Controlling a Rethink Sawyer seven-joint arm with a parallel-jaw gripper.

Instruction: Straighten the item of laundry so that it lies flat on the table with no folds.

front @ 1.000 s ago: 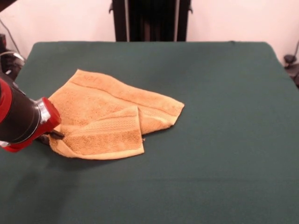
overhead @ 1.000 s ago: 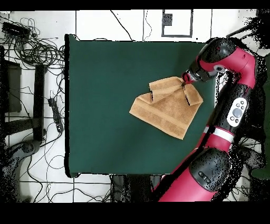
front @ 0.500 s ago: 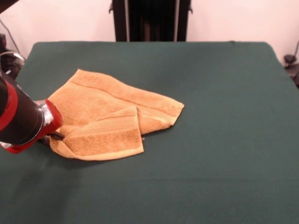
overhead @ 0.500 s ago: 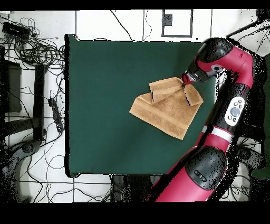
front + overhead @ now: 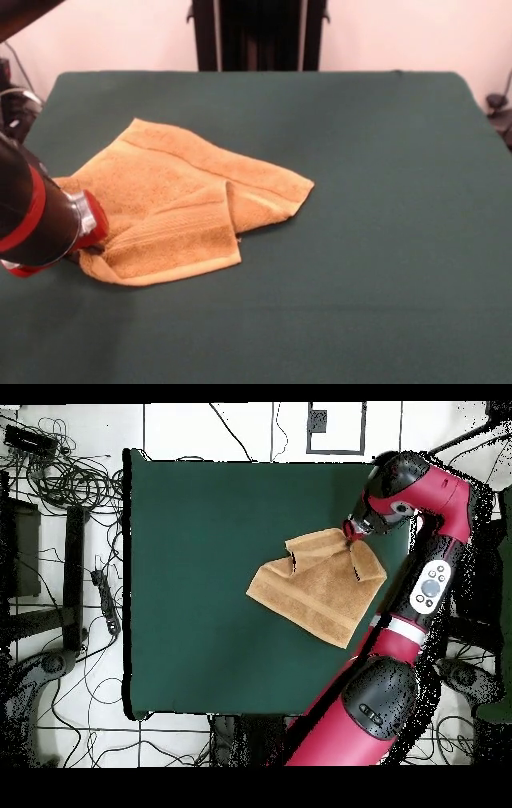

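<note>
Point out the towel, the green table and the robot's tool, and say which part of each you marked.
towel (image 5: 172,188): front view, on its open terry middle.
green table (image 5: 384,264): front view, on bare cloth beside the towel.
tool (image 5: 351,532): overhead view, at the tip meeting the towel's edge.

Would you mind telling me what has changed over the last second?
The gripper, at the towel's edge, came down a little and the folded flap barely shifted. The rest of the towel stayed put, not yet flat.
</note>
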